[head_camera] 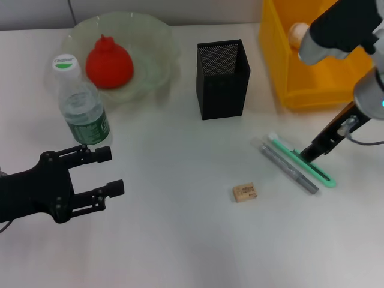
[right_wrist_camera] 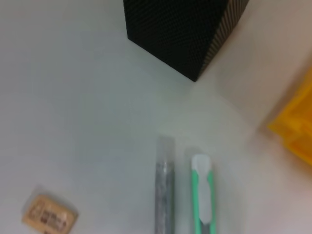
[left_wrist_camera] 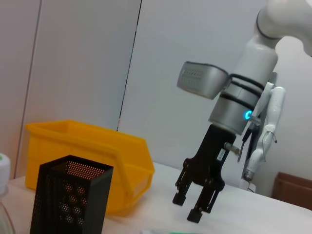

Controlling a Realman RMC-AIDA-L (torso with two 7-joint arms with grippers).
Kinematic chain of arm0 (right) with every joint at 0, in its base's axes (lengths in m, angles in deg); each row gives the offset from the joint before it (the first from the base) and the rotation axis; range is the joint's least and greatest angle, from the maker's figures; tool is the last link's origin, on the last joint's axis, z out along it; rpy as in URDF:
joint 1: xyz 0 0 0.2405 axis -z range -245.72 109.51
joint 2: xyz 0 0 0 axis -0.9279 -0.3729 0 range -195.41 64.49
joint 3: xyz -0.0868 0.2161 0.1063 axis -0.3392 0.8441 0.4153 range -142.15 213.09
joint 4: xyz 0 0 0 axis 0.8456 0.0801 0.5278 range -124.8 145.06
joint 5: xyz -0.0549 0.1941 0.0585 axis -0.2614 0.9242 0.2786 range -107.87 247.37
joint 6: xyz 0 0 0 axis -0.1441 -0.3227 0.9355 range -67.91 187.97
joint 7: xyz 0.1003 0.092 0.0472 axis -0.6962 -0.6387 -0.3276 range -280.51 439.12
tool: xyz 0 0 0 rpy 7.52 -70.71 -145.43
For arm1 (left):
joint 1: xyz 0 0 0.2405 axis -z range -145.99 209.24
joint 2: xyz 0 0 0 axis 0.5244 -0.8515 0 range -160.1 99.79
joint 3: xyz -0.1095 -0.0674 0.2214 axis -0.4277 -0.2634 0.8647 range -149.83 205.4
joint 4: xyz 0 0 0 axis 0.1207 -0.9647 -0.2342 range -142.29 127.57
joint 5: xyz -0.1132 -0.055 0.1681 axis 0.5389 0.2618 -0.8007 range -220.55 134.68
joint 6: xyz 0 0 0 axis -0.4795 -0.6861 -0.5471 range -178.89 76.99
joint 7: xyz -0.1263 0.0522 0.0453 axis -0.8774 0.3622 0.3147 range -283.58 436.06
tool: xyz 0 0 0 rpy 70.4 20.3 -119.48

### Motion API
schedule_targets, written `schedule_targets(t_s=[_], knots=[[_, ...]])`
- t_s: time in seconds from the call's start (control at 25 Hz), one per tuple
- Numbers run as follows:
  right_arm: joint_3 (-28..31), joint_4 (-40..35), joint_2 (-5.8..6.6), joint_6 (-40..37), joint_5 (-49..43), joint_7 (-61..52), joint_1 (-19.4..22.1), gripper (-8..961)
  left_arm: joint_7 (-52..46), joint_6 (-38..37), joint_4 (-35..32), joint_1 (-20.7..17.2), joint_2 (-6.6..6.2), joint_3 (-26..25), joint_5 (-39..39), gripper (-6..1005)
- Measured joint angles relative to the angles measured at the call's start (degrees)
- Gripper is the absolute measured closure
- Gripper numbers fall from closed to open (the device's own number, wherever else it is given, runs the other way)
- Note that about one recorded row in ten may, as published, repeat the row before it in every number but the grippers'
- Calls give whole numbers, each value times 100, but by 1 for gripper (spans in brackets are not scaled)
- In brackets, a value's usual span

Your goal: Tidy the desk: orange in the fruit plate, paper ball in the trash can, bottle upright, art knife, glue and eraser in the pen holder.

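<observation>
While pen holder [head_camera: 222, 78] stands empty, orange [head_camera: 108, 63] in fruit plate [head_camera: 157, 42]

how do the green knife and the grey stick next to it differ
The art knife is green and white with a flat body; the glue stick is grey, rounder and plainer. The right gripper, open, hangs right over the art knife, while the glue stick has nothing above it. The art knife lies on the side nearer the yellow bin, the glue stick nearer the eraser. Both lie flat on the desk, side by side and parallel.
</observation>
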Motion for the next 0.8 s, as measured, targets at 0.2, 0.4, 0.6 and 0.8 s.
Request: schedule_targets(t_s=[0.2,0.4,0.6,0.8], knots=[[-9,509,-2,486,320,50,-58,415,19,72,6,-29,19,0,-8,290],[-13,856,-1,750,372,66,-129,515,24,107,8,-32,33,0,-8,290],[-15,1031,-1,911,372,97,-144,593,27,146,8,-32,67,0,-8,290],[-19,1150,-1,955,377,136,-183,622,29,153,6,-32,71,7,-6,290]])
